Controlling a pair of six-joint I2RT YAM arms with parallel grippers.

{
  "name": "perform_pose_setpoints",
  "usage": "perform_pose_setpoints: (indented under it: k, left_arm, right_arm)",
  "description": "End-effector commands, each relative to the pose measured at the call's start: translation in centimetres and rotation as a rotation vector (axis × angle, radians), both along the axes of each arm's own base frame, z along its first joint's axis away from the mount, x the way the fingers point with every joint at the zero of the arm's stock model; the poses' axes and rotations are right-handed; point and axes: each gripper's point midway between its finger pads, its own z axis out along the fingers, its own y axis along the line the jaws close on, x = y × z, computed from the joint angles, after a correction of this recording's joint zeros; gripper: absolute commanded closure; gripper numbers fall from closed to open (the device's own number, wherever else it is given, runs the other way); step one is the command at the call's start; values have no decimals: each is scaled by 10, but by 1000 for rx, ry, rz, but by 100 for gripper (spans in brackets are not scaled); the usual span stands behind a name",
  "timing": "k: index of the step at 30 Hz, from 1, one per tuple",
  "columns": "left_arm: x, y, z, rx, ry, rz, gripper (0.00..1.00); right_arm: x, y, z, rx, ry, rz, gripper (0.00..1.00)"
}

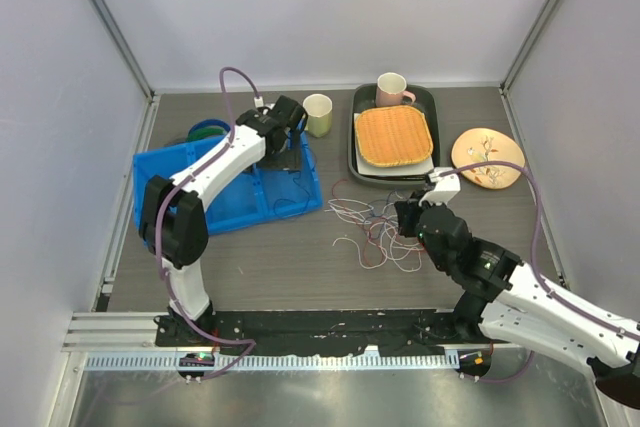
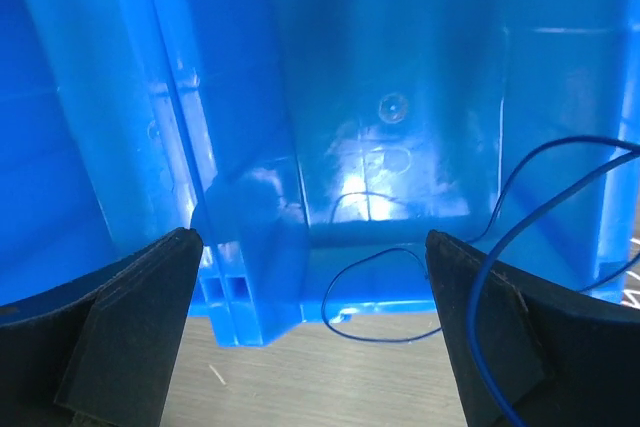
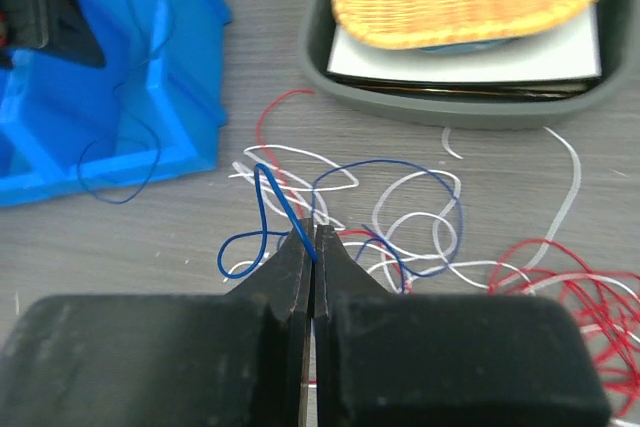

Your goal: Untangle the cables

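The cables (image 1: 372, 229), thin red, white and dark blue wires, lie tangled on the table between the arms. My right gripper (image 1: 403, 215) sits at the tangle's right edge. In the right wrist view it (image 3: 315, 245) is shut on a dark blue cable (image 3: 283, 203) that loops up from the tips. White loops (image 3: 400, 209) and red strands (image 3: 580, 292) spread beyond. My left gripper (image 1: 290, 155) hangs over the blue bin (image 1: 240, 209), jaws wide open (image 2: 315, 322) with nothing between them. Another dark blue cable (image 2: 379, 340) hangs from that gripper over the bin.
A grey tray (image 1: 354, 152) holding a woven mat (image 1: 394, 135) and a pink mug (image 1: 392, 90) stands at the back. A pale green cup (image 1: 318, 114) is beside it, a round wooden plate (image 1: 488, 157) at right. A green-and-blue coil (image 1: 207, 130) lies behind the bin.
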Motion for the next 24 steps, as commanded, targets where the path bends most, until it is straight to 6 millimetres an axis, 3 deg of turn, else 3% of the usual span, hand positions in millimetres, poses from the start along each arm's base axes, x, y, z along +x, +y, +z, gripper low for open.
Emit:
perform_pose_setpoints:
  k: [1, 4, 6, 7, 8, 11, 14, 18, 22, 24]
  left_arm:
    - [-14, 15, 14, 40, 15, -13, 0]
    - [-18, 17, 12, 46, 24, -16, 0]
    - [-19, 18, 11, 42, 22, -16, 0]
    - [-20, 17, 13, 37, 19, -16, 0]
    - [-20, 16, 16, 28, 7, -14, 0]
    - [-19, 14, 23, -2, -17, -23, 0]
    - [-19, 10, 34, -41, -58, -42, 0]
    - [-21, 8, 45, -72, -91, -55, 0]
    - [-20, 6, 51, -86, -107, -65, 0]
    - [-19, 5, 56, -96, -117, -68, 0]
  right_arm:
    - [3, 51, 30, 23, -76, 236, 99]
    - [9, 77, 29, -35, -80, 342, 99]
    - [13, 96, 39, -116, -156, 453, 99]
    - [18, 105, 31, -178, -151, 493, 99]
    - [21, 112, 43, -207, -177, 523, 99]
    - [18, 129, 15, -382, -145, 700, 97]
    - [6, 130, -23, -450, -58, 797, 94]
    - [-4, 138, -27, -434, -85, 882, 55]
    - [-14, 158, 3, -399, -224, 1009, 39]
    - [-5, 166, 23, -384, -306, 987, 34]
